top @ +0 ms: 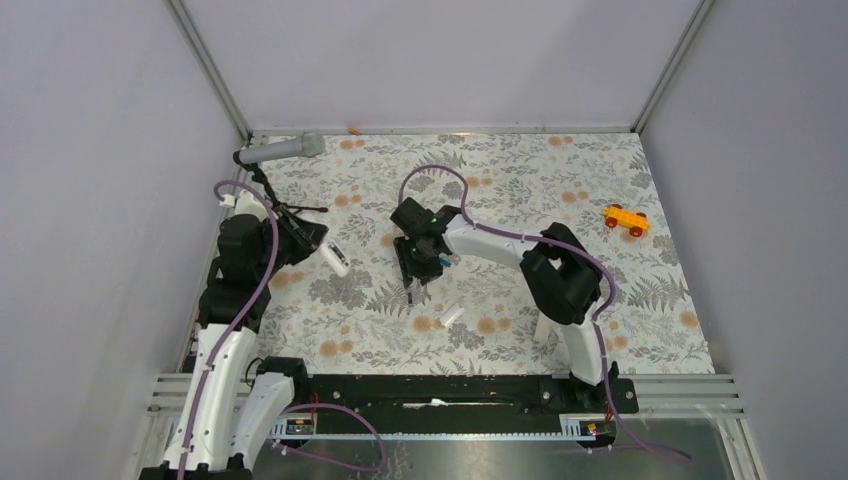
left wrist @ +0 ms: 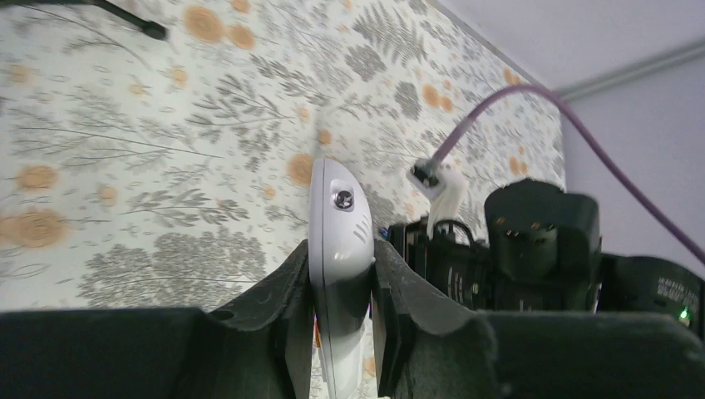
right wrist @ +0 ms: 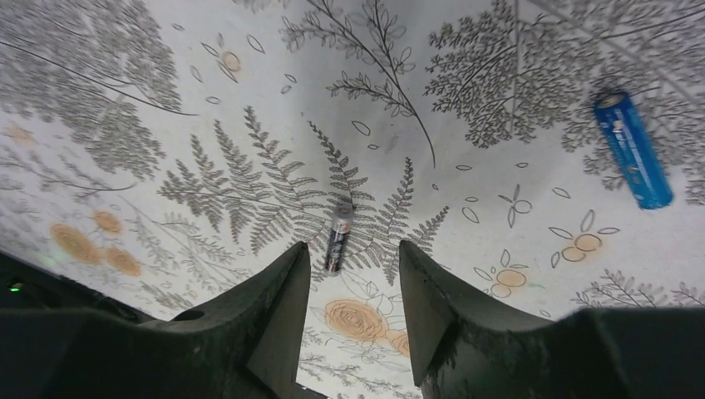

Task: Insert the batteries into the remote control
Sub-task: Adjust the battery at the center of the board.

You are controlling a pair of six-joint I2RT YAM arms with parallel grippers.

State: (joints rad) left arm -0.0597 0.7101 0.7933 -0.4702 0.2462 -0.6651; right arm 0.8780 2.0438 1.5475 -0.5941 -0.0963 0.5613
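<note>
1. Progress, top view: nothing loaded yet, by my read. The left pincer grips the remote control at the L side of the desk; it is held clear of the desk, but how high is unclear. The right pincer hangs low over mid-desk. The blue speck just beside it is prob. the blue battery. The other batt. is too small to make out here. A white flat strip lies nearer the arm bases, poss. the batt. cover, can't confirm. The orange toy car sits far R, not involved.

2. Left wrist: the left pincer is clamped on the remote control, which is seen edge-on. So I can't tell if the compartment is open or which way it faces. The remote's lower end is cut off at frame bottom. The right arm shows as a black bulk to the R, behind it.

3. Right wrist: the right pincer is spread apart and holds nothing, w/ fingers either side of the second battery, which lies on the desk. Can't tell if the tips touch the desk. That batt. reads dark w/ a pale end; its true colour is hard to judge. The blue battery lies loose, well apart at upper R. Left to do: pick up each batt. and seat both in the remote.
</note>
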